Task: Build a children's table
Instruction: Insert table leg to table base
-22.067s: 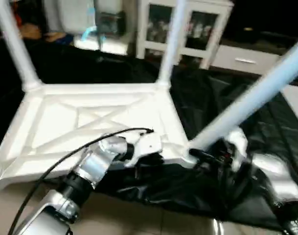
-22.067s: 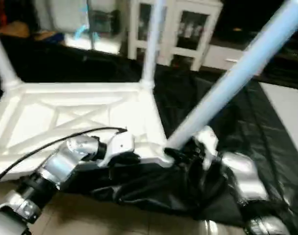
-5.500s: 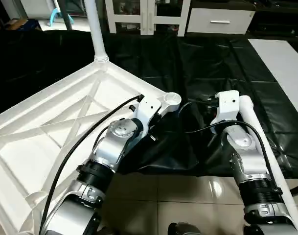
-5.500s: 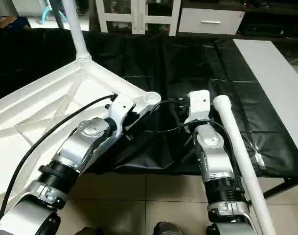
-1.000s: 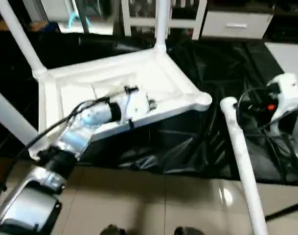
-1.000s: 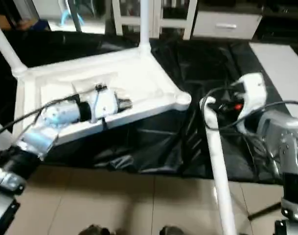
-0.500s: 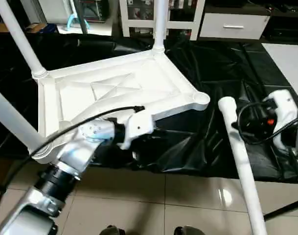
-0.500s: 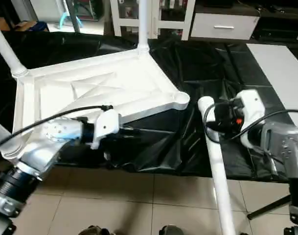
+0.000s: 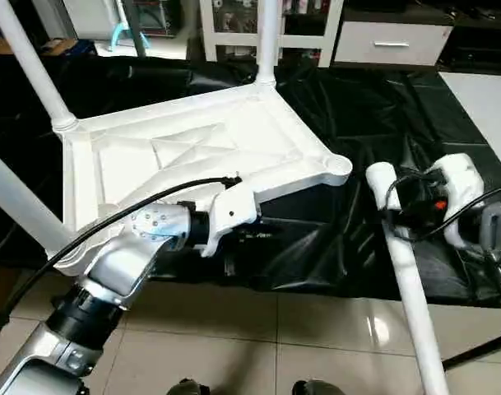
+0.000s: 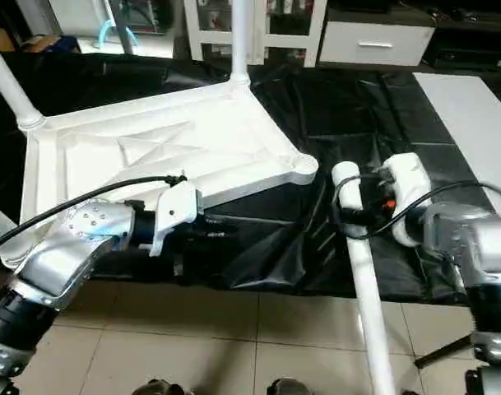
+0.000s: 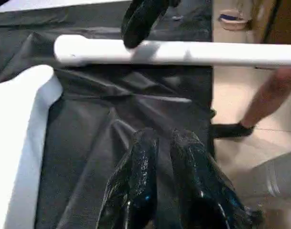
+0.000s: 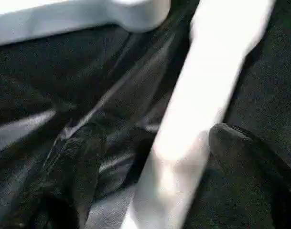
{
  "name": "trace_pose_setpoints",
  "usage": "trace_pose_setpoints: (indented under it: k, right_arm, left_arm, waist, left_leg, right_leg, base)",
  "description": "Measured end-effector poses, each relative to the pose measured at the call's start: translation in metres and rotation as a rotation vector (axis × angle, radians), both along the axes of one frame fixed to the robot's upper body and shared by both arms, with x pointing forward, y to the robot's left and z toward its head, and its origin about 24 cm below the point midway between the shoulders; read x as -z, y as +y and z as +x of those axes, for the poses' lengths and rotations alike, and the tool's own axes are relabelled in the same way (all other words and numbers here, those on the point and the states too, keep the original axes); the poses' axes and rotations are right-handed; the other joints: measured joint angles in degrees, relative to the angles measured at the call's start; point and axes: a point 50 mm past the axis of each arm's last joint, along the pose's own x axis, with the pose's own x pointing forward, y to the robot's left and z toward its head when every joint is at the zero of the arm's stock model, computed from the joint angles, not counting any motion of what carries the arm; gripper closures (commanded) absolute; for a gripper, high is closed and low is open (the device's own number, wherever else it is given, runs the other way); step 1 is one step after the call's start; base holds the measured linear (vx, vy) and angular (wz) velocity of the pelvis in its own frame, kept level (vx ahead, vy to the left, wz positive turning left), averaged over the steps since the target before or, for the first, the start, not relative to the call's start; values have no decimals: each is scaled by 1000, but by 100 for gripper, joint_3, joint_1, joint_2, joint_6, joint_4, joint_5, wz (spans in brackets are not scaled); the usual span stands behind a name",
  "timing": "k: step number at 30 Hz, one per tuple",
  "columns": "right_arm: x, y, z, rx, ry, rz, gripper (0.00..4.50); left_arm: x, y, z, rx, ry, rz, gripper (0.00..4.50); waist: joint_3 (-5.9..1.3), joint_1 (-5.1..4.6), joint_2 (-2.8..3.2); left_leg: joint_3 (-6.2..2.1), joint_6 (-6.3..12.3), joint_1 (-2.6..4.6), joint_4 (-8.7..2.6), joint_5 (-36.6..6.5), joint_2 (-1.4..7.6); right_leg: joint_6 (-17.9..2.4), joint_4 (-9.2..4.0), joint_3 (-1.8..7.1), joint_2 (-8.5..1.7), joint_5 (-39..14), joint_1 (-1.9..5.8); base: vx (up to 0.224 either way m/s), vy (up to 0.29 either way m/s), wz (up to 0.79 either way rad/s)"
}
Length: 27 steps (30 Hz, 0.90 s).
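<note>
The children's table top [image 9: 192, 152] lies upside down on a black sheet, ribs up. Three white legs stand in its sockets, one of them at the back [image 9: 266, 41]. The near right corner socket [image 9: 339, 167] is empty. A loose white leg [image 9: 402, 263] lies beside it, its far end close to that socket. My right gripper [image 12: 155, 136] is open, one finger [image 12: 80, 157] on each side of this leg without clamping it. My left gripper [image 11: 164, 138] is shut on nothing, low over the sheet in front of the top's near edge.
The black sheet [image 9: 365, 99] ends at tiled floor [image 9: 258, 329] in front. A white glass-door cabinet [image 9: 225, 16] and a drawer unit [image 9: 390, 41] stand behind. A white flat board [image 9: 489, 99] lies at the right. A person's leg [image 11: 272, 98] shows beyond the loose leg.
My right gripper has opened wide and moved in toward the loose leg. My left gripper has risen a little by the table top's near edge. The camera has also shifted.
</note>
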Motion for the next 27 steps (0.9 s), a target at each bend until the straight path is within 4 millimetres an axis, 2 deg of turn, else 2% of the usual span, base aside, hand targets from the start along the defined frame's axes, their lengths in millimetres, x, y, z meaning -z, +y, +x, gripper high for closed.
trace_pose_setpoints:
  k: [5,9,12,16,27]
  right_arm:
    - [24,-4,-2,-11,96,-54,72]
    - [28,-8,-1,-20,90,-80,72]
    - [33,-12,-1,-27,102,-110,72]
    - [37,-18,-1,-17,120,-109,107]
    - [37,-27,-2,35,113,-35,196]
  left_arm:
    - [-9,-10,-18,115,89,-21,380]
    - [-7,-14,-27,152,111,-12,380]
    - [-6,-14,-25,119,85,-1,380]
    - [-8,-15,-23,86,61,3,380]
    - [-16,-16,-18,56,27,-2,380]
  waist:
    - [-5,5,-11]
    - [-14,2,-28]
    - [-16,3,-39]
    - [-16,6,-70]
    - [-17,-8,-78]
  left_leg:
    - [1,9,1,2,6,0]
    - [5,13,8,8,9,0]
    - [4,13,38,13,9,2]
    - [4,13,76,15,9,1]
    - [0,14,74,15,9,-1]
  right_leg:
    - [0,5,-3,1,0,1]
    - [-1,7,-5,0,1,14]
    - [-3,-1,-6,-2,2,61]
    - [2,-11,2,-11,-2,109]
    - [2,-10,-5,-9,-1,113]
  base:
    - [0,0,0]
    - [0,0,0]
    - [0,0,0]
    - [0,0,0]
    - [0,0,0]
